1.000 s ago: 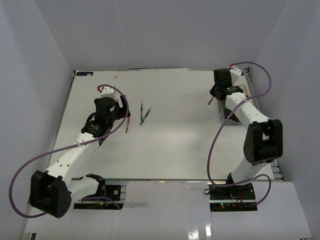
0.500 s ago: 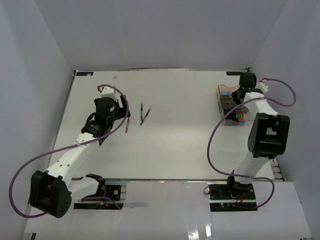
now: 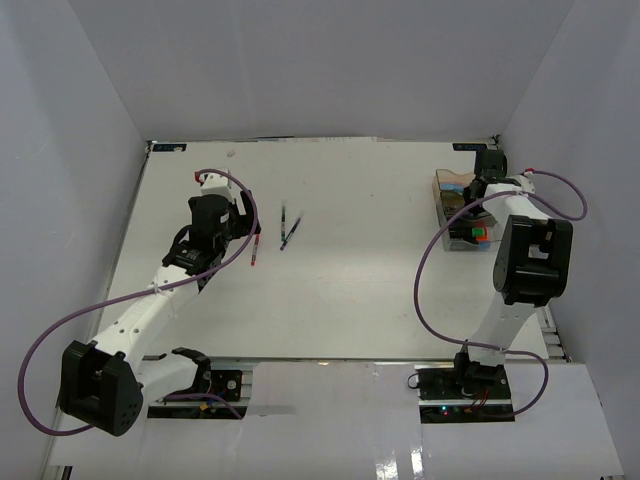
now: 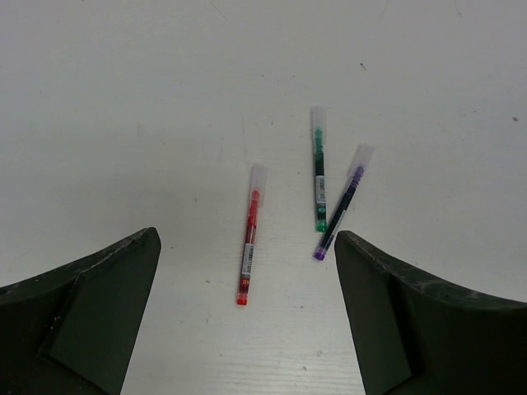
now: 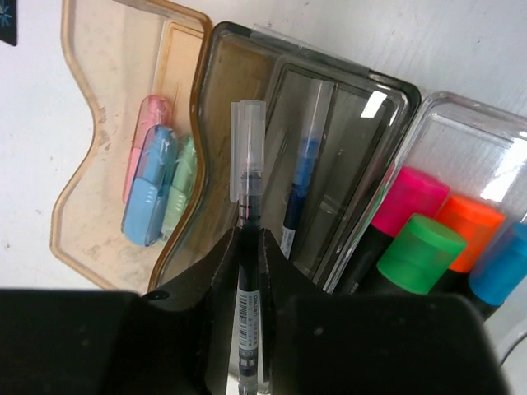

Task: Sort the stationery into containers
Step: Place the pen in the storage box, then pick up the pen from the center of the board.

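Gripping a thin pen — right gripper, wrist view only, left gripper wide

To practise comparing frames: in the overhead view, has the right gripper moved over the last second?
Yes. The right gripper swung rightward, from the left edge of the amber tray across to its right side, nearer the side wall.

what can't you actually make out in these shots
- Right wrist view: the markers are covered below their caps by the black body of the right tool. The blue cap is cut by the frame edge.
- Right wrist view: the held pen has its middle partly hidden inside the grip.
- Top view: the trays sit partly under the right arm, contents too small to count.
- Left wrist view: print on the red pen is too small to read.
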Controlling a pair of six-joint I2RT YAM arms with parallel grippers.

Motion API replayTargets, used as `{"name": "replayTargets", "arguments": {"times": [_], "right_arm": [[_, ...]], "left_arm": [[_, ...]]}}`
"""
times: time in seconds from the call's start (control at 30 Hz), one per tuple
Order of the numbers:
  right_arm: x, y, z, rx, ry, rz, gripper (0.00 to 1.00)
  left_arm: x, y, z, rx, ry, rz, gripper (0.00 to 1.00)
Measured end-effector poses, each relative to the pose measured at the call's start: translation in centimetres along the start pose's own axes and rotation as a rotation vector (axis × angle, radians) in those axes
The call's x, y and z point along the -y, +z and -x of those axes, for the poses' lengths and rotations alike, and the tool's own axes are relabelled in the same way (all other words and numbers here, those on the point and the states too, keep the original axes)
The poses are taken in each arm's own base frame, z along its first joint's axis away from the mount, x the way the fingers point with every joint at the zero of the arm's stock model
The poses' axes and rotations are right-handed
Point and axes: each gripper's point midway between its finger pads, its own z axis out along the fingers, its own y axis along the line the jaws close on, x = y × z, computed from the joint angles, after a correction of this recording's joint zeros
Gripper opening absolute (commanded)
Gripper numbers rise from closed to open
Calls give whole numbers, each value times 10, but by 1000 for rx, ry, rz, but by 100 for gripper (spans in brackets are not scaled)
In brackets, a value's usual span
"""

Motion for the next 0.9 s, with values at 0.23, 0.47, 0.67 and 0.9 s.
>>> {"name": "replayTargets", "arguments": {"times": [0.23,0.47,0.67,0.9], "right_arm": [[7,9,0,-8,14,-27,42],[-1,-4,3,-17,-40,41,58],[-27,-59,12,22,-198,229,72],[-45,-160,-37,69,-543,579,91]], "left_arm": [[0,0,0,0,0,0,98],[0,0,0,0,0,-1,98],[0,2,-3,-11,3,-1,98],[-5,20,-37,-135,34,39,98]]}}
